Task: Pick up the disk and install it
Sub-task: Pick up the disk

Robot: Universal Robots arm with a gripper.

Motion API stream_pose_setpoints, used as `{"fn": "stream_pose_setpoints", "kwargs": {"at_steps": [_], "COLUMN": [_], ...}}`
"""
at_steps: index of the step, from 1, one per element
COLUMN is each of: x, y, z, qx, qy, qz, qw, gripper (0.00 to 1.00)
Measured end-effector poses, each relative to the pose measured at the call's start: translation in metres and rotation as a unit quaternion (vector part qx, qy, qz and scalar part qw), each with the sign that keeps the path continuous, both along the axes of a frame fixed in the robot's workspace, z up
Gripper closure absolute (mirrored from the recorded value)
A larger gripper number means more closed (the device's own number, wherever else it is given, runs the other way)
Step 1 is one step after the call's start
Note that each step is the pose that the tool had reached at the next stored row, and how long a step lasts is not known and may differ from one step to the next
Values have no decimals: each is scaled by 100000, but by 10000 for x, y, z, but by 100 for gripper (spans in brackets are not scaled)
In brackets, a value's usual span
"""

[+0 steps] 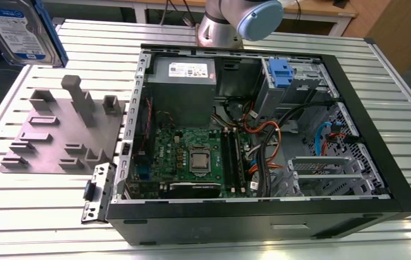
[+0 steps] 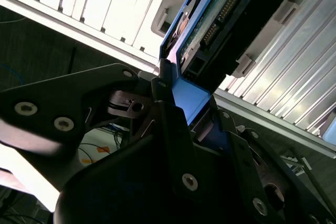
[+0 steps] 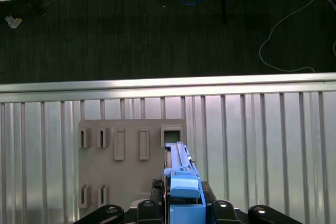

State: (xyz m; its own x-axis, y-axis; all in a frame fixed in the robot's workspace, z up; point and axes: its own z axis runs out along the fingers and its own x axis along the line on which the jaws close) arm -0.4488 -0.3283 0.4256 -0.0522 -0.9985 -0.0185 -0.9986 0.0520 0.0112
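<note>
Fingers: clamping on the blue carrier end of the disk, one dark finger pressing on each side of it in the second wrist view.
Disk: hanging in the grip, clear of the bench; the second wrist view is showing its circuit-board underside and connector edge inside the blue frame.
Disk in the first wrist view: appearing edge-on, its blue carrier nearest the camera, its far end lying over the rim of the grey fixture plate beside a square pocket.
Disk in the exterior view: standing upright at the exterior view's upper left, label facing the camera, well apart from the computer case.
Fixture plate in the exterior view: lying flat on the bench, its posts and pockets holding nothing, just beside the case wall.
Computer case: lying open on its side, showing the motherboard, the power supply and a blue tab on the drive cage.
Arm: rising behind the case at the far edge.
Floor: showing dark beyond the bench edge, with loose cables lying on it.
</note>
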Motion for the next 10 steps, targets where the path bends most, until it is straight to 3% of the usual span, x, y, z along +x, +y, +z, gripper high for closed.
{"fn": "stream_pose_setpoints", "kwargs": {"at_steps": [10], "x": [0], "y": [0], "z": [42], "qx": [-1], "qy": [0], "qz": [-3], "qw": [100000], "gripper": [63]}}
